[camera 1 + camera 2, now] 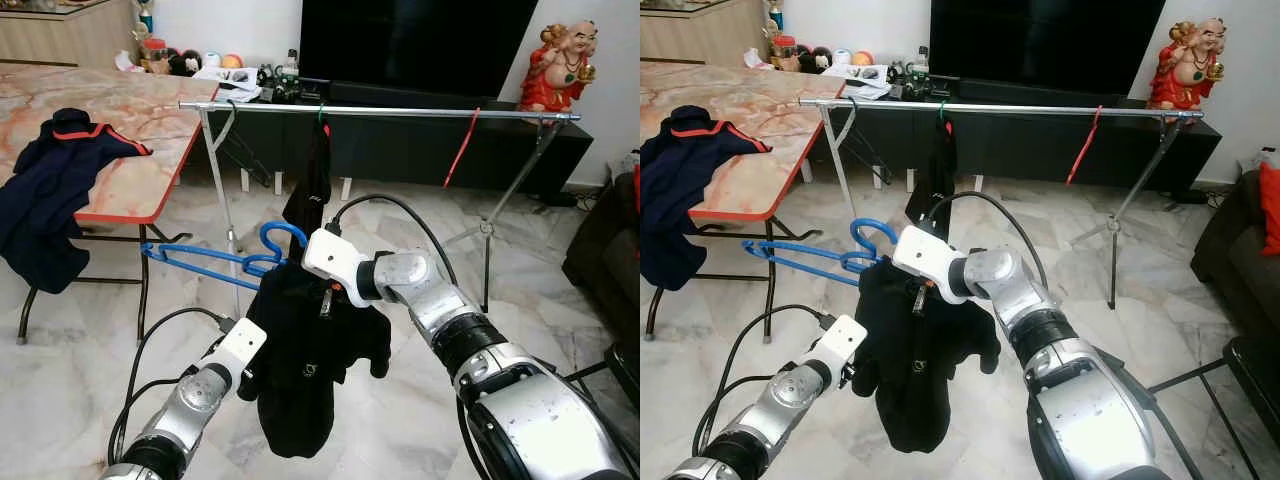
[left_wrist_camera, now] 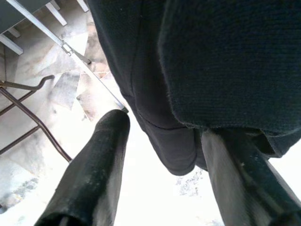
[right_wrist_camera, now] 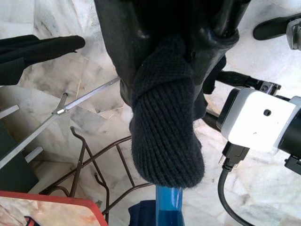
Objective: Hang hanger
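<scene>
A blue hanger [image 1: 215,262] is only partly in a black knit garment [image 1: 310,370] in front of me, below the silver rail [image 1: 400,112] of a clothes rack. My right gripper [image 1: 300,288] is shut on the garment's neck at the top of the hanger; the right wrist view shows knit fabric [image 3: 167,136] bunched between its fingers, with the blue hanger [image 3: 168,212] beyond. My left gripper [image 1: 250,378] is open at the garment's lower left side. Its fingers [image 2: 94,174] are spread apart, with the dark cloth [image 2: 211,61] just past their tips.
Another black garment [image 1: 312,185] on a green hook and a red hanger [image 1: 462,148] hang on the rail. A marble-topped table [image 1: 130,190] with a navy garment [image 1: 50,180] stands at the left. A TV cabinet [image 1: 420,150] is behind the rack and a dark sofa [image 1: 605,250] at the right.
</scene>
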